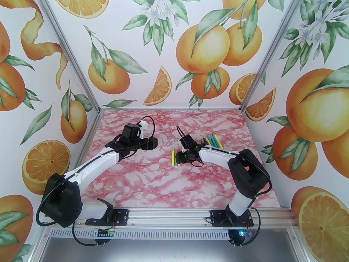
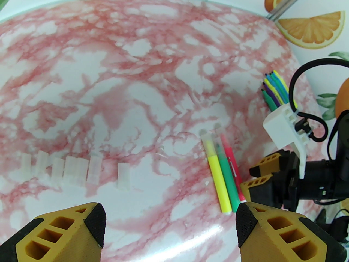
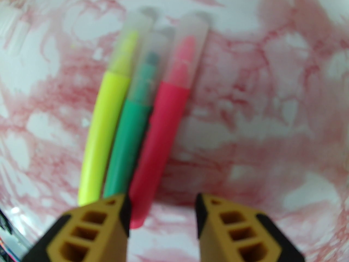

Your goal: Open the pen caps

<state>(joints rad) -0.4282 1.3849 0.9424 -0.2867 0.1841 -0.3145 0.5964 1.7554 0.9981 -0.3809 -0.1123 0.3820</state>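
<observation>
Three capped pens lie side by side on the marbled table: yellow (image 3: pixel 106 124), green (image 3: pixel 128 143) and pink (image 3: pixel 161 130), each with a pale translucent pen cap (image 3: pixel 188 48) on its far end. My right gripper (image 3: pixel 163 214) hovers open low over their near ends, with the pink pen's tail just inside its left finger (image 3: pixel 124 214) and the right finger apart from it. The same pens (image 1: pixel 174 157) lie beside the right gripper (image 1: pixel 177 160) in the top view. My left gripper (image 2: pixel 170 228) is open and holds nothing, hanging above the table to the left of the pens (image 2: pixel 222 173).
Several loose translucent caps (image 2: pixel 73 170) stand in a row on the table at the left. A bunch of uncapped pens (image 1: pixel 212 140) lies behind the right arm, towards the back right. The right gripper (image 2: pixel 252 177) is close to the left one.
</observation>
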